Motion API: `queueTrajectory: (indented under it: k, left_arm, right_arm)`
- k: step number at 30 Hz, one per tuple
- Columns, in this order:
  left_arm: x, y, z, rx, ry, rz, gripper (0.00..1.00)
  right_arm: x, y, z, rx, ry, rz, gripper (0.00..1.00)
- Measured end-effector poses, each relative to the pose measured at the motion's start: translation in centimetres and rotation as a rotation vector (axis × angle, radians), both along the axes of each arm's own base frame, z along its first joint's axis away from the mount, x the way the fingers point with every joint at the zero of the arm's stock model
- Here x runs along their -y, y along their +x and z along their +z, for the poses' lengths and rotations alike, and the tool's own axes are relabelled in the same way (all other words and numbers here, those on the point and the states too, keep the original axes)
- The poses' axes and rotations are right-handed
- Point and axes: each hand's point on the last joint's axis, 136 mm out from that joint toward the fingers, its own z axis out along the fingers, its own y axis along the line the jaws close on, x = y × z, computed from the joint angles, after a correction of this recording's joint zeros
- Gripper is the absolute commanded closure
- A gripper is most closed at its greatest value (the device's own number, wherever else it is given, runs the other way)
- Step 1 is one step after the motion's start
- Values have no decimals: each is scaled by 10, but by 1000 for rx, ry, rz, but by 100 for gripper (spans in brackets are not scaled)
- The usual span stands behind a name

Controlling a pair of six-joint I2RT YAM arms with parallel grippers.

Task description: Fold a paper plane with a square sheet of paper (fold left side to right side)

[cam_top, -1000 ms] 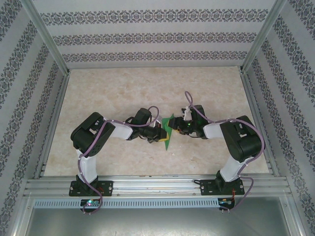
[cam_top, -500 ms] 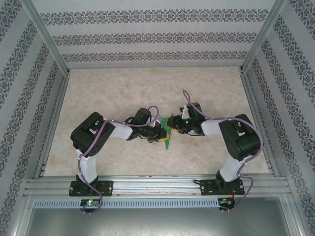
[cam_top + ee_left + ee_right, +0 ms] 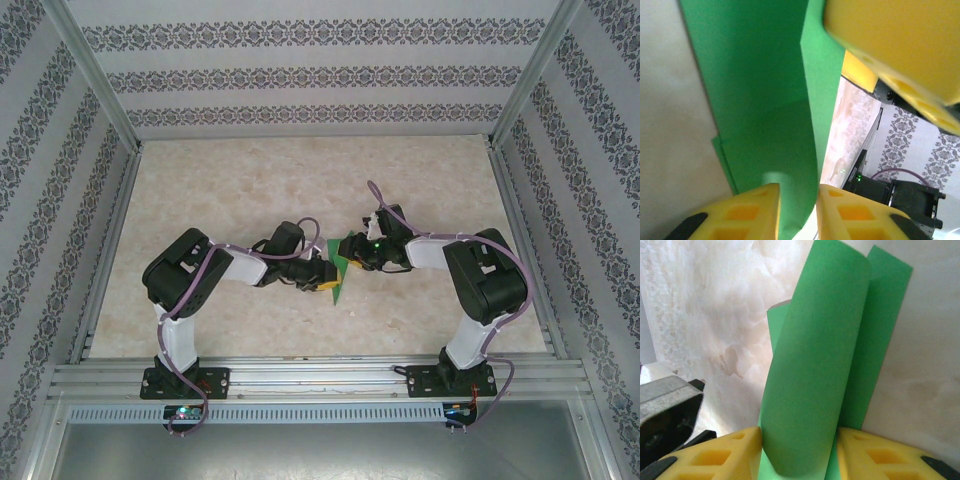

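Near the middle of the table (image 3: 250, 190) | green paper (image 3: 815, 365) upright, bent over in a loose curl, not pressed flat | right gripper (image 3: 799, 432) half closed, pinching the curl | left gripper (image 3: 799, 189): jaws slightly apart around paper, grip unclear | left to do: crease this fold, then plane folds

Bright, even light; blurred close-ups.

The square sheet of paper (image 3: 342, 265) is plain bright green; the fingers (image 3: 715, 455) beside it yellow. Under it the table (image 3: 250, 190) is mottled cream marble; walls (image 3: 300, 70) around it white with dark floral bands
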Motion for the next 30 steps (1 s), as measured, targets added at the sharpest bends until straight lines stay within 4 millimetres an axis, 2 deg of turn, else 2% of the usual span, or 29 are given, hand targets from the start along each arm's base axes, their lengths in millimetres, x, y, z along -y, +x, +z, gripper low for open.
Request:
queueTrajectory:
  k: [6, 14, 22, 30]
  left_arm:
    - [-7, 12, 9, 41, 1, 28, 62]
    - [0, 24, 14, 65, -2, 30, 63]
    - [3, 31, 9, 75, 22, 14, 75]
    - [-5, 32, -2, 76, 78, 14, 84]
  right_arm:
    - [0, 0, 0, -1, -4, 4, 54]
    - [0, 0, -1, -5, -7, 7, 54]
    - [1, 0, -1, -12, -16, 9, 54]
    - [0, -1, -2, -15, -31, 18, 54]
